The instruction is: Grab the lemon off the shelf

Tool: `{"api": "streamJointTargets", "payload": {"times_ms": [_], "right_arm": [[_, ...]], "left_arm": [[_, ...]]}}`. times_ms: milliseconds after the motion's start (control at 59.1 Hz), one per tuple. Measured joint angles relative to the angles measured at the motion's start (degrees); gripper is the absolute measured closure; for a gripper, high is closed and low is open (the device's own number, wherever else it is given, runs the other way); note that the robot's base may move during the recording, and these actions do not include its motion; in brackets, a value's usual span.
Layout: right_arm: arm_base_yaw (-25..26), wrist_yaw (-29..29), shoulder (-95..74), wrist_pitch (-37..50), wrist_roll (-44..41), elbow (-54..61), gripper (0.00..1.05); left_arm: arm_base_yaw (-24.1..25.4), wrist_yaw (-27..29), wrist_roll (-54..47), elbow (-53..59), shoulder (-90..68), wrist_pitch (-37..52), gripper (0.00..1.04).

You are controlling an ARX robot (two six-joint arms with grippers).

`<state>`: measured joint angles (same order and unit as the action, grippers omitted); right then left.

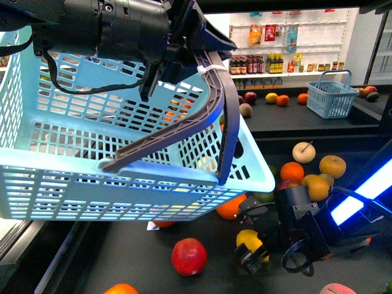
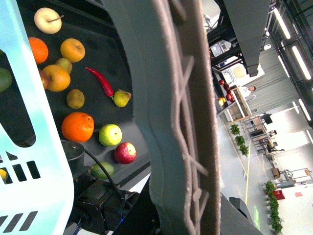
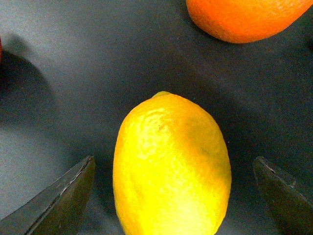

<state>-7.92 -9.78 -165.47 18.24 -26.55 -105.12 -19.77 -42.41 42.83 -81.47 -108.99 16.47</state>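
The lemon point(image 1: 248, 240) is bright yellow and oval and lies on the shelf's dark lower tray point(image 1: 122, 257). My right gripper point(image 1: 247, 240) is down at it and open, one finger on each side. In the right wrist view the lemon point(image 3: 171, 166) fills the gap between the two dark fingertips point(image 3: 68, 196), with space on both sides. High on the left, my left gripper point(image 1: 184, 37) is shut on the grey handle point(image 1: 184, 122) of a light blue basket point(image 1: 122, 177). That handle point(image 2: 171, 122) blocks most of the left wrist view.
A red apple point(image 1: 189, 256) lies left of the lemon and an orange point(image 1: 231, 207) just behind it, under the basket's corner. More oranges and apples point(image 1: 318, 174) are piled to the right. A second small basket point(image 1: 331, 98) stands on the upper tier. Bottle shelves point(image 1: 257, 64) line the far wall.
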Motion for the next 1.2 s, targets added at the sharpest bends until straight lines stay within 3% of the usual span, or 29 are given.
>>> {"api": "streamJointTargets", "payload": {"times_ms": [389, 525, 626, 829, 964, 1134, 1151, 1201], "right_arm": [[0.00, 1.53, -3.39, -6.91, 1.60, -6.88, 0.08], [0.22, 1.49, -3.43, -6.95, 3.32, -6.80, 0.32], [0.59, 1.38, -2.23, -6.12, 4.02, -4.70, 0.39], [3.67, 1.18, 5.75, -0.61, 7.61, 6.19, 0.40], [8.39, 0.59, 16.46, 6.78, 8.31, 16.81, 0.40], [12.61, -3.48, 30.01, 11.58, 11.96, 27.69, 0.41], [12.24, -8.02, 46.86, 12.98, 22.88, 35.69, 0.41], [11.08, -7.67, 48.28, 11.56, 26.03, 37.42, 0.41]], "left_arm": [[0.00, 0.00, 0.02, 0.00, 0.00, 0.00, 0.96], [0.00, -0.02, 0.02, 0.00, 0.00, 0.00, 0.96], [0.00, -0.04, 0.02, 0.00, 0.00, 0.00, 0.96], [0.00, -0.02, 0.00, 0.00, 0.00, 0.00, 0.96], [0.00, -0.02, 0.00, 0.00, 0.00, 0.00, 0.96], [0.00, -0.02, 0.02, 0.00, 0.00, 0.00, 0.96], [0.02, 0.02, 0.02, 0.00, 0.00, 0.00, 0.96], [0.02, -0.02, -0.02, 0.00, 0.00, 0.00, 0.96]]}}
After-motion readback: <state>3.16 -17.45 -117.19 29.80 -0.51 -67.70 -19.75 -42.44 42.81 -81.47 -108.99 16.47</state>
